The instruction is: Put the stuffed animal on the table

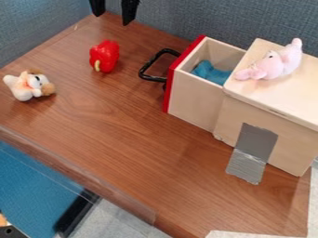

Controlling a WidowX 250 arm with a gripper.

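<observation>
At the top edge we note the black two-finger gripper (114, 9), fingers well parted, holding nothing. We find the pink plush animal (273, 65) lying atop the pale wooden box (279, 99); its red-fronted drawer (197, 98) stands open, blue cloth (211, 72) inside. On the brown wood-grain table (124, 135) we log a shiny red toy pepper (105, 53) and a white-and-brown plush dog (29, 85).

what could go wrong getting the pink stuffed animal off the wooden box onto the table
The pink stuffed animal lies near the edge of the box top, beside the open drawer, so a nudge might drop it inside. The gripper could also snag the drawer's protruding handle if it crosses low. A plush dog already on the table might get picked instead.
</observation>
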